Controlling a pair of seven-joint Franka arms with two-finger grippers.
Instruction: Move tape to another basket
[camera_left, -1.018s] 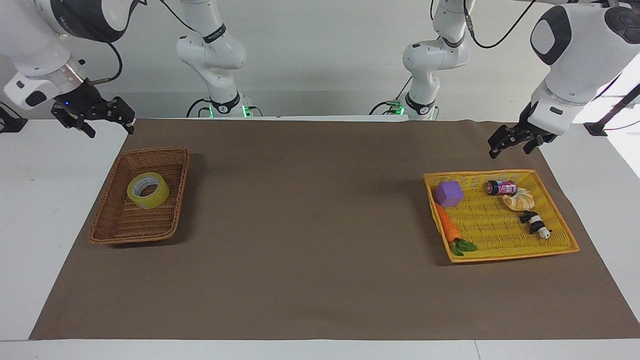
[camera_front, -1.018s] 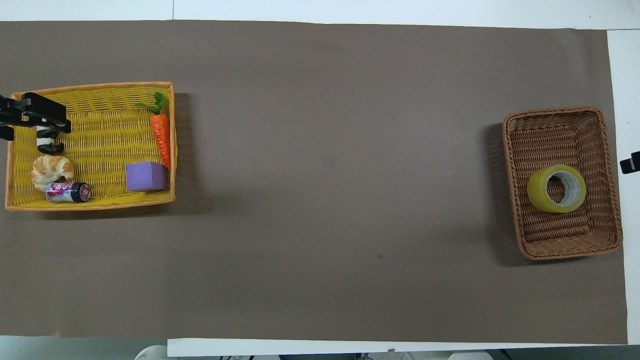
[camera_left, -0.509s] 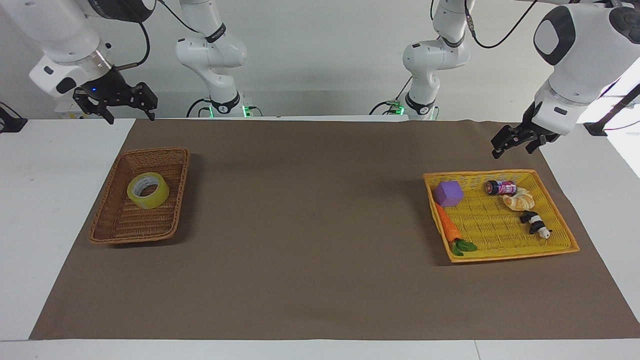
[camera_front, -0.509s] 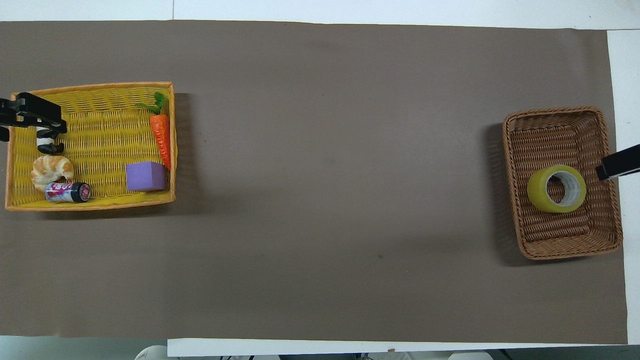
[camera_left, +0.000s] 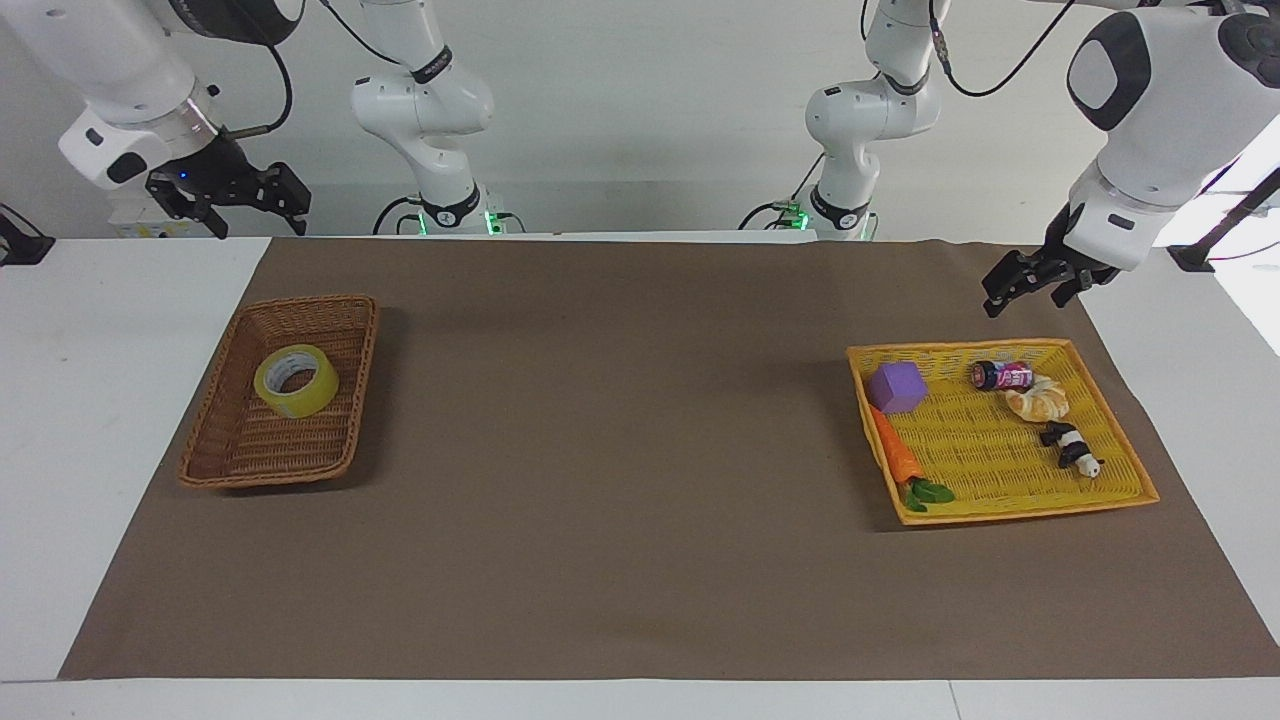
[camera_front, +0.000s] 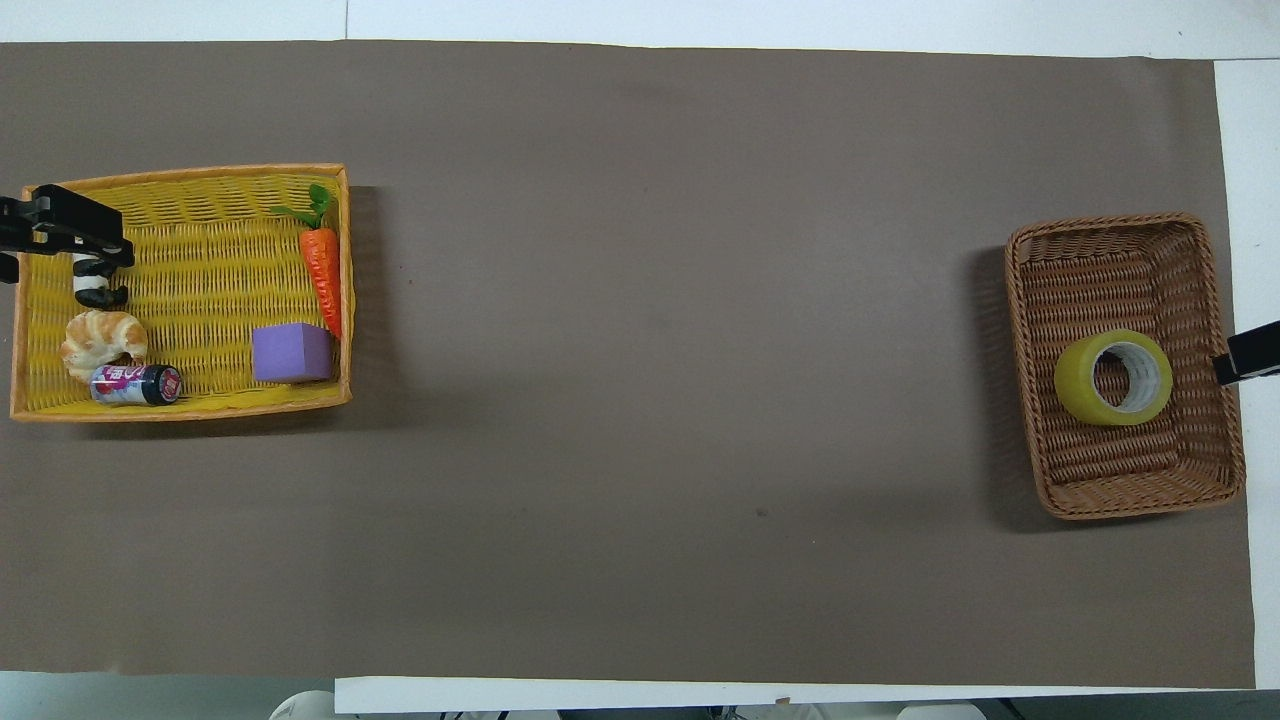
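Facing view puts the tape (camera_left: 296, 381) lying flat, its hole upward, in the brown wicker basket (camera_left: 232, 458) at the right arm's end of the table, in the half of the basket nearer to the robots; from overhead the yellow roll (camera_front: 1113, 377) shows its grey-white core, and bare weave of the basket (camera_front: 1105, 280) fills the part farther from the robots. Raised in the air near that basket's robot-side corner, the right gripper (camera_left: 228, 197) touches nothing, its black fingers spread apart; overhead only a dark tip (camera_front: 1250, 352) of it shows at the frame's edge beside the basket rim. A brown mat (camera_left: 620, 420) covers the table between the two baskets. At the left arm's end sits the yellow woven basket (camera_left: 1120, 495), well apart from the tape. It holds a purple cube (camera_left: 897, 387), an orange toy carrot (camera_left: 897, 455) with green leaves, a small can (camera_left: 1002, 375), a croissant (camera_left: 1038, 401) touching the can, and a black-and-white panda figure (camera_left: 1072, 447). The left gripper (camera_left: 1020, 282) hangs high above the robot-side rim of the yellow basket; whether its fingers are apart or together I cannot tell.
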